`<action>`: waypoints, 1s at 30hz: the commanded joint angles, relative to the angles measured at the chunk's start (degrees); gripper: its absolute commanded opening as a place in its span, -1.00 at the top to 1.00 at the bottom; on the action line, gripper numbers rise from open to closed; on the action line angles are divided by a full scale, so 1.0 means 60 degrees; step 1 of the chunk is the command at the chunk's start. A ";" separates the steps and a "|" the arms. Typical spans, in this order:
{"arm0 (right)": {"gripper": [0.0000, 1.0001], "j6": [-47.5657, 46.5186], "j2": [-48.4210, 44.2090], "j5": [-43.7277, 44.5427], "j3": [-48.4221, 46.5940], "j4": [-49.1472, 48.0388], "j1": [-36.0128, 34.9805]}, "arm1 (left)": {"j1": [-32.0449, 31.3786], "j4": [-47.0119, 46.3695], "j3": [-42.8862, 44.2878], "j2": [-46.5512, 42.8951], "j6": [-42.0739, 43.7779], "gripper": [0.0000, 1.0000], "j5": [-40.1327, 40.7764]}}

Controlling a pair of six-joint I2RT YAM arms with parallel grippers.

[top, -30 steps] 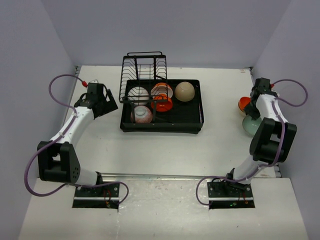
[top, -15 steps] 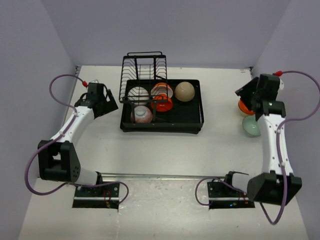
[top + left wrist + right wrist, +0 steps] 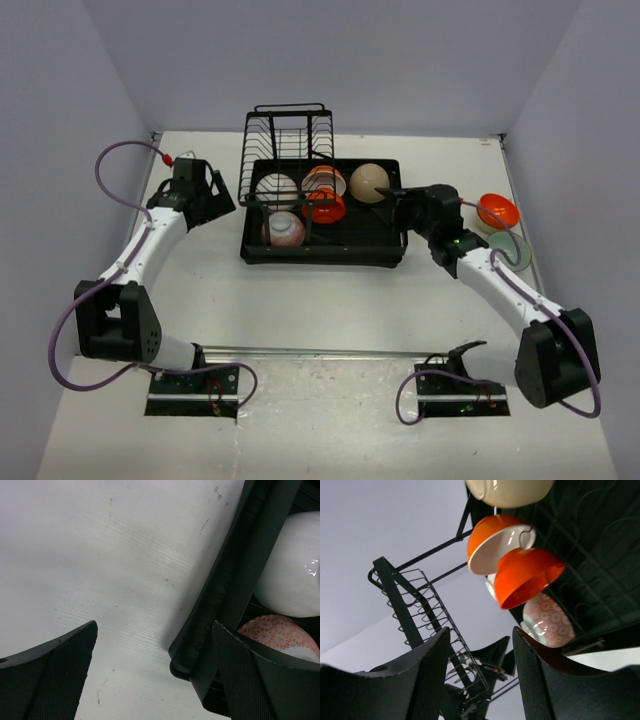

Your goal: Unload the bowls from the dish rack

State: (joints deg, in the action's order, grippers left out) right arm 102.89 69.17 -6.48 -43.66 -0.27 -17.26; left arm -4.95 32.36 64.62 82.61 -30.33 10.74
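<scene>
Desk (image 3: pixel 300 300): white, with faint scratches and dark specks in my left wrist view. Plain lavender-grey walls (image 3: pixel 350 60) close three sides.

Dish rack (image 3: pixel 322 257): mid-desk toward the far edge. It holds a white bowl (image 3: pixel 279 187), an orange pair (image 3: pixel 323 197), a beige bowl (image 3: pixel 369 182) and a pink patterned bowl (image 3: pixel 283 229).

Right edge: a loose orange bowl (image 3: pixel 497 210) and a pale green bowl (image 3: pixel 512 250) sit on the desk.

Left gripper (image 3: pixel 218 200): released, empty, at the rack's left rim.

Right gripper (image 3: pixel 390 195): spread, empty, at the rack's right side near the beige bowl.

Seven bowls (image 3: pixel 369 182) — five in one dish rack (image 3: pixel 322 257), two outside.
</scene>
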 commanded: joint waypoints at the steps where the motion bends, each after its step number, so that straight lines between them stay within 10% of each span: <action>1: -0.07 0.0941 0.0599 0.0888 -0.1276 -0.0323 -0.0842 | -0.0039 0.0100 0.0421 -0.0160 0.0074 -0.92 0.0041; 30: 0.20 0.1264 0.4437 0.3892 -0.3124 -0.0465 -0.3276 | -0.0039 0.0173 0.0597 -0.0467 0.0103 -0.93 0.0187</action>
State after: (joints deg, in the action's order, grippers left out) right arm 110.32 93.67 12.64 -62.08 0.75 -36.64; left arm -4.95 33.58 65.93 81.82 -30.39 12.08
